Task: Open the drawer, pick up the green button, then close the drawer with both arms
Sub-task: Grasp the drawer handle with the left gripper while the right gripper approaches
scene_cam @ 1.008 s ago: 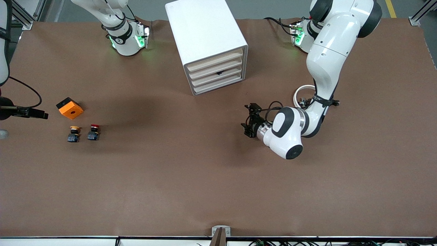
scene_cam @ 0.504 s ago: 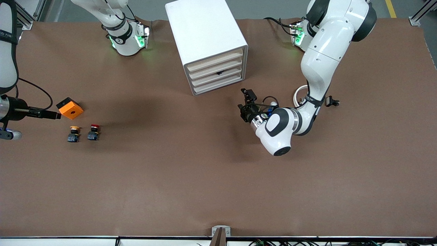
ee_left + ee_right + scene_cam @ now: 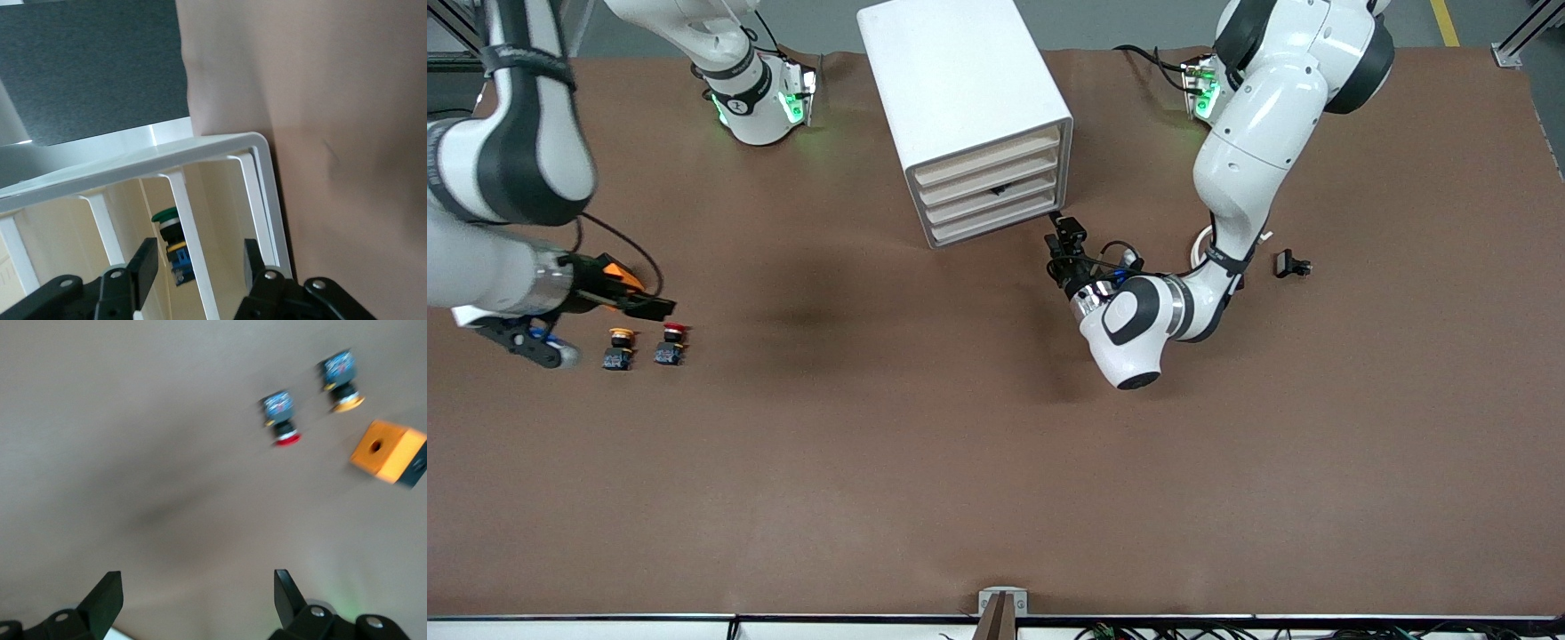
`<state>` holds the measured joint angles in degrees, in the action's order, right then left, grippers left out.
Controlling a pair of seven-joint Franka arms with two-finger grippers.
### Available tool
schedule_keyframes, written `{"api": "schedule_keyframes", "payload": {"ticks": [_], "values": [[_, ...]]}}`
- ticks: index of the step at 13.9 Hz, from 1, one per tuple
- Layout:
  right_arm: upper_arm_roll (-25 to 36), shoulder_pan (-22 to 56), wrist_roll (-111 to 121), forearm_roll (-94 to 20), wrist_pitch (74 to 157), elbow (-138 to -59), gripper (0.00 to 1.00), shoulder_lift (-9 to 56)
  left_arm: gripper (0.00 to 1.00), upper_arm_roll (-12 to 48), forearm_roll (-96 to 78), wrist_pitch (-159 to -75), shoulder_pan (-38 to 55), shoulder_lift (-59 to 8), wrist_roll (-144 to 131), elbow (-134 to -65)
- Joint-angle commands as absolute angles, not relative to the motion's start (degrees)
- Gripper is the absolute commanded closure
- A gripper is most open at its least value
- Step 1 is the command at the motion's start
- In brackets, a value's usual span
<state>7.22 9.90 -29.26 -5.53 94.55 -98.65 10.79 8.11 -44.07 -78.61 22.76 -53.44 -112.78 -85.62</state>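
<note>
Left claw point(image 3: 1064, 242) fingers apart, just in front of the white drawer cabinet point(image 3: 971, 116), at its lowest drawers. Green button point(image 3: 168, 227) sits inside the cabinet – seen between the drawer fronts in the left wrist view. Right claw point(image 3: 639, 300) fingers spread wide, over the orange block point(image 3: 388, 451), beside the yellow button point(image 3: 618, 348) and red button point(image 3: 670, 344) on the worktop point(image 3: 925, 444).

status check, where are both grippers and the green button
Left gripper open at the drawer unit front. Right gripper open, over the orange block. Green button visible inside the unit; drawers not pulled out. Nothing in the way.
</note>
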Motion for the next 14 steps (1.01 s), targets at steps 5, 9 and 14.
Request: {"api": "schedule_keyframes", "payload": {"ticks": [5, 9, 14], "values": [[7.8, 21.8, -55.4, -11.9, 101.3, -100.5, 0.0, 9.4, 0.44, 9.1, -45.9, -76.4, 23.6, -53.3, -114.2, -89.1], [7.6, 23.7, -56.3, -12.4, 95.1, -94.9, 0.0, 5.4, 0.44, 9.1, -47.0, -76.4, 24.6, -53.2, -114.3, -89.5], [7.6, 27.3, -63.0, -11.8, 95.1, -93.0, 0.0, 5.2, 0.46, 9.6, -47.1, -76.5, 27.2, -53.2, -114.1, -90.9]]}}
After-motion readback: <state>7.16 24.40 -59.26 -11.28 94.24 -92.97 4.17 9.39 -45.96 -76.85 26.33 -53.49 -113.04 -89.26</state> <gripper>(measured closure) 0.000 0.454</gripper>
